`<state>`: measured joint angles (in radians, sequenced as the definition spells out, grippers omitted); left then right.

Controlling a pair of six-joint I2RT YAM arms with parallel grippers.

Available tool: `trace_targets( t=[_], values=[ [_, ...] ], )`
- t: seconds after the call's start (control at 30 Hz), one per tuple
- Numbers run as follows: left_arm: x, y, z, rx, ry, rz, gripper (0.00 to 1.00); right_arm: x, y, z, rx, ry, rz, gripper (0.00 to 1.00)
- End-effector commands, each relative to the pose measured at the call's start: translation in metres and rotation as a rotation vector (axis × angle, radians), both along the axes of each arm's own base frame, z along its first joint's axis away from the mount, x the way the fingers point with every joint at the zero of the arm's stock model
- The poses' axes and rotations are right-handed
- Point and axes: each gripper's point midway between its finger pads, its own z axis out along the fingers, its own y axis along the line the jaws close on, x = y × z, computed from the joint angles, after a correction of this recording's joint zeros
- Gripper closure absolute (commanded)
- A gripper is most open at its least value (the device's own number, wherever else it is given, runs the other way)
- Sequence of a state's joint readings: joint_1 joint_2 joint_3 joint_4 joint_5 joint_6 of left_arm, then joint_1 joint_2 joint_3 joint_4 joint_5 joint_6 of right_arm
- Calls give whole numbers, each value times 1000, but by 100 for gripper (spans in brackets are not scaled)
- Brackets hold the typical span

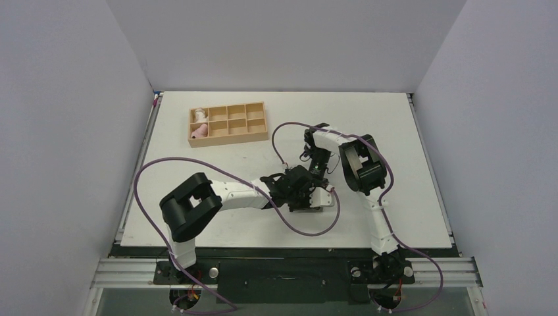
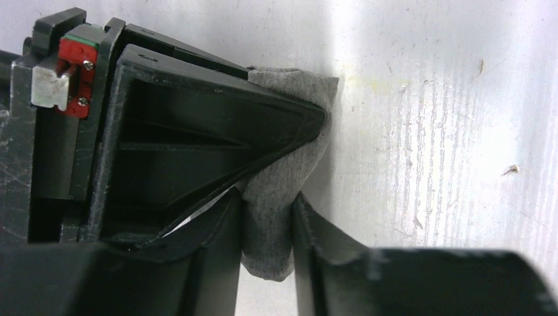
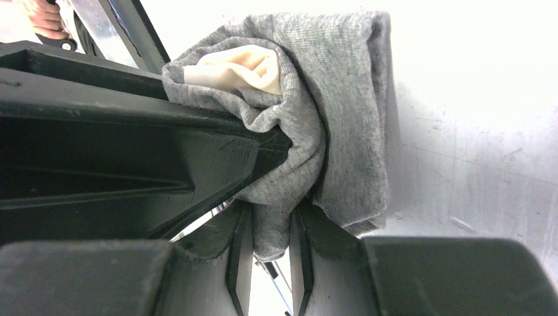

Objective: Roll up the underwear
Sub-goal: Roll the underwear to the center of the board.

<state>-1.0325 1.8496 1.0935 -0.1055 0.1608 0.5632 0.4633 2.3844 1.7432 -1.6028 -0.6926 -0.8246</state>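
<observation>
The underwear (image 3: 349, 112) is a bunched grey fabric bundle with a pale beige strip (image 3: 240, 66) showing in its folds. It lies on the white table between both grippers, mostly hidden under them in the top view (image 1: 309, 208). My left gripper (image 2: 266, 230) is shut on a fold of the grey fabric (image 2: 279, 178); in the top view this gripper (image 1: 304, 197) is at mid-table. My right gripper (image 3: 271, 227) is shut on another fold of the same garment, and sits just behind the left one in the top view (image 1: 317, 176). The two grippers are close together.
A wooden compartment tray (image 1: 227, 139) stands at the back left, with a pink cloth roll (image 1: 197, 131) and a white cloth roll (image 1: 199, 116) in its left compartments. Purple cables (image 1: 309, 232) loop over the table near both arms. White walls enclose the table.
</observation>
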Motion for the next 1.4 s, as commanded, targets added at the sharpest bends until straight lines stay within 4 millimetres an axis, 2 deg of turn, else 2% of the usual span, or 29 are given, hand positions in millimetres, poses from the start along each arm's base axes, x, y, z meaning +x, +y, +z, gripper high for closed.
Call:
trace_targets(
  t=[0.0,0.13,0.3,0.37,0.43,0.5,0.53,0.57,0.63,0.97,1.37],
  values=[
    [-10,-2,-14,18,56,-12,84,21,3,-33,41,-119,48,100],
    [-16,8,-29,50,90,-4,100,22,3,-34,44,-136,38,99],
    [-22,19,-40,84,164,2,100,25,1,-32,49,-158,12,93],
    [-24,22,-43,88,202,10,100,28,0,-25,57,-178,1,86],
    [-24,25,-44,85,241,18,100,32,-1,-19,68,-197,-12,75],
    [-23,28,-46,83,280,30,100,36,-3,-10,76,-225,-28,55],
    [-21,30,-47,84,296,42,100,38,-4,-8,74,-232,-38,51],
    [-21,31,-49,84,312,44,100,43,-6,-4,76,-262,-49,41],
    [-19,33,-50,86,324,52,100,49,-10,1,60,-297,-73,33],
    [-13,36,-56,93,354,84,100,72,-33,32,60,-414,-195,24],
    [3,41,-59,77,510,162,100,104,-70,70,34,-647,-494,22]
  ],
)
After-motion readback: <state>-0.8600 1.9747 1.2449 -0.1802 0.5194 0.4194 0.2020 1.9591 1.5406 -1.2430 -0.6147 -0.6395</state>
